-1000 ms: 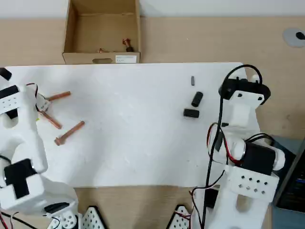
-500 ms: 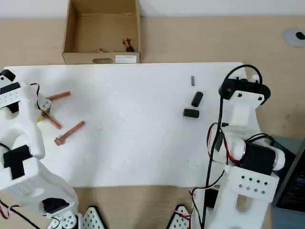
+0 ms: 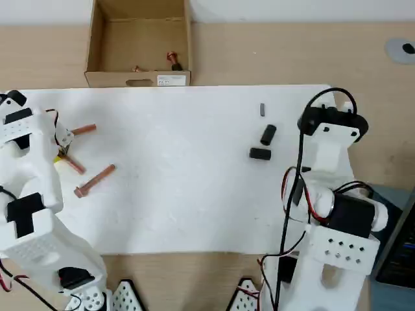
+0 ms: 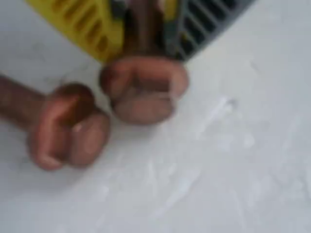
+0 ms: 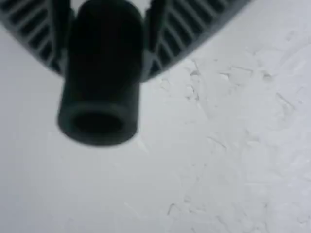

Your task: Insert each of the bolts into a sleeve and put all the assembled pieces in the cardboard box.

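In the left wrist view my left gripper [image 4: 143,29], one finger yellow and one grey, is shut on the shank of a copper bolt [image 4: 143,92]. A second bolt's head [image 4: 68,126] lies just beside it on the white board. From above, the left gripper [image 3: 61,146] sits at the board's left edge among three copper bolts [image 3: 81,130] [image 3: 71,163] [image 3: 94,180]. My right gripper [image 5: 102,29] is shut on a black sleeve [image 5: 99,82], open end outward, just above the board. The right arm [image 3: 331,129] stands at the right edge. The cardboard box [image 3: 94,45] is beyond the board's far edge, left of centre.
Two black sleeves [image 3: 268,135] [image 3: 260,153] lie on the board left of the right arm, with a small dark piece [image 3: 262,109] behind them. The box holds copper pieces [image 3: 173,60]. Bare white board [image 3: 181,168] spans the middle.
My left arm has shifted a little toward the far side of the board at the bolts. The right arm and the loose sleeves have stayed put.
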`<state>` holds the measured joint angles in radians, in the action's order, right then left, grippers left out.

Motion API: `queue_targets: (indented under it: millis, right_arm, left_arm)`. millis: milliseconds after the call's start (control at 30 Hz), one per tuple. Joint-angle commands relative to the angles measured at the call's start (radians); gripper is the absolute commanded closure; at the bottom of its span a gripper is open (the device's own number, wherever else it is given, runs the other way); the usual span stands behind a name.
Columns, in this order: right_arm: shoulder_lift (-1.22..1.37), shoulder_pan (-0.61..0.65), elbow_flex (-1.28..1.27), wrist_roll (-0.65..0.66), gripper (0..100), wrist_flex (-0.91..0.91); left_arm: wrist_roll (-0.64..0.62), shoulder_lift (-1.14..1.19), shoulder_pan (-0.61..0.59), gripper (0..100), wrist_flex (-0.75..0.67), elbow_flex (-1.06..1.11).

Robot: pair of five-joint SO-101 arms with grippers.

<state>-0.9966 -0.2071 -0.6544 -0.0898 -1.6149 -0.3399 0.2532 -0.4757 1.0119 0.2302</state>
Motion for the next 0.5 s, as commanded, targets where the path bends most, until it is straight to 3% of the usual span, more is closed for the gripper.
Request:
queue_targets:
  millis: [0,200,467]
  right_arm:
    - [-0.018,-0.005,0.022,-0.003,98.9,0.014]
    - [-0.018,-0.004,0.16,0.0,98.9,-0.009]
    - [-0.019,-0.007,0.202,0.002,98.9,-0.097]
  left_arm:
    - [0.002,-0.005,0.015,100,0.052,-0.018]
    - [0.002,-0.064,0.068,100,0.235,-0.13]
    - [0.008,-0.409,0.192,100,0.37,-0.141]
